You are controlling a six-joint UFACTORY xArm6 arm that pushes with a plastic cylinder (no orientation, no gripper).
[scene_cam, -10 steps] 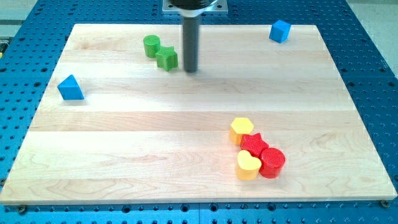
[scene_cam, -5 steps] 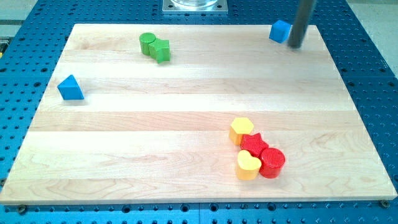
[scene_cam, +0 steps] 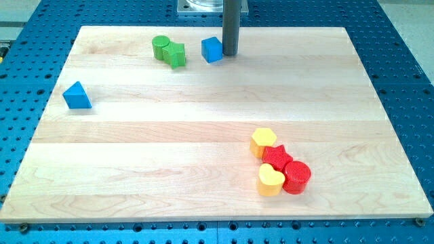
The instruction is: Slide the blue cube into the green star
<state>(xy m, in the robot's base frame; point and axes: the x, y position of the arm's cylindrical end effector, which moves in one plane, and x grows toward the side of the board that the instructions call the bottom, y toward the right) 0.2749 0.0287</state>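
The blue cube [scene_cam: 212, 49] sits near the view's top, a little left of centre. My tip [scene_cam: 230, 54] stands right against the cube's right side. The green star [scene_cam: 177, 55] lies a short gap to the left of the cube, touching a green cylinder [scene_cam: 161, 47] on its upper left.
A blue triangular block [scene_cam: 76, 95] lies at the view's left. A cluster at the lower right holds a yellow hexagon [scene_cam: 263, 141], a red star [scene_cam: 277, 158], a yellow heart [scene_cam: 270, 179] and a red cylinder [scene_cam: 297, 177]. The wooden board [scene_cam: 203, 129] rests on a blue perforated table.
The blue cube has slid left from the top right corner to near the green star, with my tip following on its right. Earlier my tip nudged the green star up-left against the cylinder.
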